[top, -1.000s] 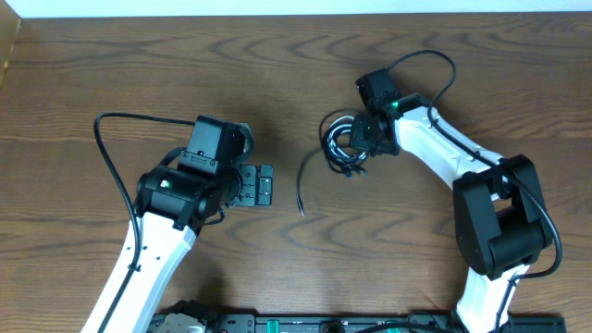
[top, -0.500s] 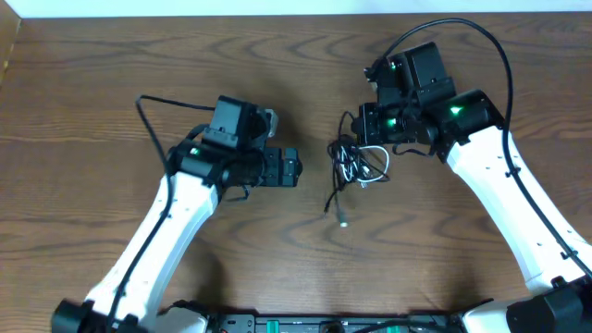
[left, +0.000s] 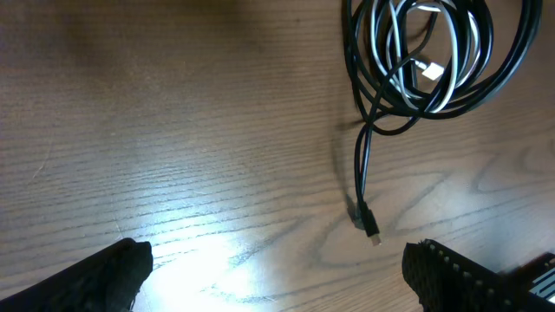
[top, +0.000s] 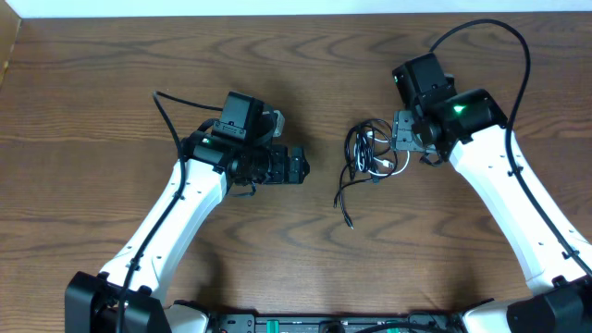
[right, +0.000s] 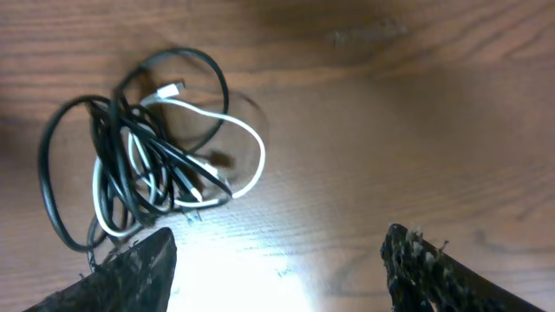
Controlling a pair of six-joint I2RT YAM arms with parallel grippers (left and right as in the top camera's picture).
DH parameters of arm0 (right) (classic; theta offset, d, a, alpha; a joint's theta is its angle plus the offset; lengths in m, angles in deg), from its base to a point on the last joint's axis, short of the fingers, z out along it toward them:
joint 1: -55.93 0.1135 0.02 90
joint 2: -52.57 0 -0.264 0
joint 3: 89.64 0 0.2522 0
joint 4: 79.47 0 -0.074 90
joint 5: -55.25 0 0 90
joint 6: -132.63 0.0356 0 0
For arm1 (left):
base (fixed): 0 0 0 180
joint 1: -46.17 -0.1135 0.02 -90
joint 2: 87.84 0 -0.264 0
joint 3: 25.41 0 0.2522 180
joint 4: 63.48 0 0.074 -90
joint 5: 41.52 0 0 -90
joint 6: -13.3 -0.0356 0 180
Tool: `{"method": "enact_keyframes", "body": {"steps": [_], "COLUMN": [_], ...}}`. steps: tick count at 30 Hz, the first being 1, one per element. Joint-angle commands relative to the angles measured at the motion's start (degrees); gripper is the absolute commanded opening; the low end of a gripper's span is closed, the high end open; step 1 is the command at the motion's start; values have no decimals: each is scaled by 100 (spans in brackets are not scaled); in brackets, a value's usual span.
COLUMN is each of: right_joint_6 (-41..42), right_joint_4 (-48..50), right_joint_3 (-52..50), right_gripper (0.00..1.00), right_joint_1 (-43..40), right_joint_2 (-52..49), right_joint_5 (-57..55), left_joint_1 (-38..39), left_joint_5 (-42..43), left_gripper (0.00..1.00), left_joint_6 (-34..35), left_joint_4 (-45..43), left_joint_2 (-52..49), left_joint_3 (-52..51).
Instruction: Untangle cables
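Observation:
The cables (top: 368, 155) lie in a tangled bundle on the wooden table, black cords with one white cord looped through. One black end trails down to a plug (top: 348, 220). The bundle shows in the left wrist view (left: 425, 61) at top right, with the plug (left: 370, 228) below it, and in the right wrist view (right: 143, 147) at left. My left gripper (top: 294, 168) is open, left of the bundle and apart from it. My right gripper (top: 405, 139) is open and empty, right beside the bundle's right edge, with one finger over its loops (right: 130, 260).
The wooden table (top: 296, 74) stretches all round. A pale wall edge runs along the back (top: 277, 7). A black rail sits at the front edge (top: 305, 324). Thick black arm cables arc above each arm (top: 481, 32).
The bundle has shifted a little right and now lies flat on the table. My right gripper has let go and drawn to its right side. My left gripper has moved right toward the bundle.

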Motion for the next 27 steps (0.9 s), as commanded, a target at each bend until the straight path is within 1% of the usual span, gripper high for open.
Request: {"method": "enact_keyframes", "body": {"steps": [1,3,6,8,9,11,13,14,15,16,17,19,20,21,22,23,27], "right_joint_6": [-466,-623,-662,-931,-927,-929,-1012,-1010,-1027,-1180,-1427,-1777,-1991,-2065,-2065,-2085,-3108], "right_joint_4": [428,625,686,750,780,964,1108,1141,1150,1147,1137,1108,1067,1047,1047,1047,920], "right_joint_3": [-59,-63,-63,-63,-63,-63,-63,-63,-63,-63,-63,-68,-68,-70,-70,-70,-66], "right_gripper": [72,73,73,75,76,76,72,66,52,42,40,41,39,23,10,1,1], "right_joint_1": [-13,-13,-15,-26,-52,-179,-350,-466,-599,-673,-723,-732,-693,-640,-597,-531,-496], "right_joint_2": [-42,-166,-426,-719,-894,-1220,-1399,-1493,-1598,-1679,-1779,-1945,-2079,-2164,-2212,-2227,-2087], "right_joint_5": [599,1003,1069,1475,1547,1834,2184,2312,2518,2813,3228,3888,4385,4621,4752,4983,6159], "left_joint_1": [13,13,13,13,13,13,15,17,17,17,17,17,20,46,87,162,422], "left_joint_5": [94,92,68,46,44,-271,-647,-813,-929,-953,-951,-951,-944,-946,-944,-946,-966], "left_gripper": [98,98,98,98,98,98,98,98,98,98,98,98,98,98,98,98,98], "left_joint_6": [11,9,7,4,0,-15,-20,-26,-70,-105,-105,-103,-101,-103,-103,-107,-234], "left_joint_4": [11,35,111,111,114,127,168,195,221,223,219,221,225,232,229,225,166], "left_joint_2": [0,0,0,0,0,0,0,0,0,0,0,0,0,0,0,0,0], "left_joint_3": [48,48,46,48,48,48,48,48,48,48,48,48,48,48,48,48,48]}}
